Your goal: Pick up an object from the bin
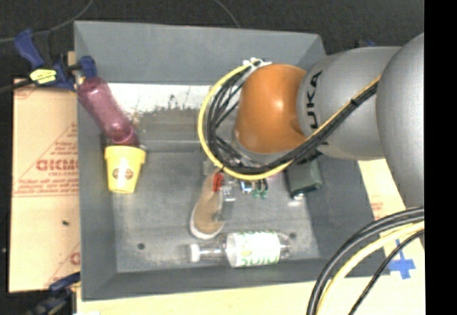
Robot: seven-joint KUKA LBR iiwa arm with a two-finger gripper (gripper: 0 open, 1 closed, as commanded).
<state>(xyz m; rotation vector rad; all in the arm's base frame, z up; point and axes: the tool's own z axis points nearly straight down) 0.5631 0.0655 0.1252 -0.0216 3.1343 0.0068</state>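
A grey metal bin [157,196] sits on tan cardboard. The gripper [223,189] hangs over the far end of a flat tan oval thing [206,218], which lies mid-bin just beyond a clear bottle with a green label [250,248] at the near wall. I cannot tell whether the gripper is open or closed. The oval thing looks light and stiff, and gripping it across its narrow width seems the surest hold.

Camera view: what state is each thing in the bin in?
Pink bottle, lying slantwise at far left.
Yellow cup, on its side beside that bottle.
Tan oblong thing, lying flat mid-bin.
Clear bottle, on its side along the bin's near wall.
Dark box, partly hidden under the arm.
Gripper, low over the tan oblong thing.
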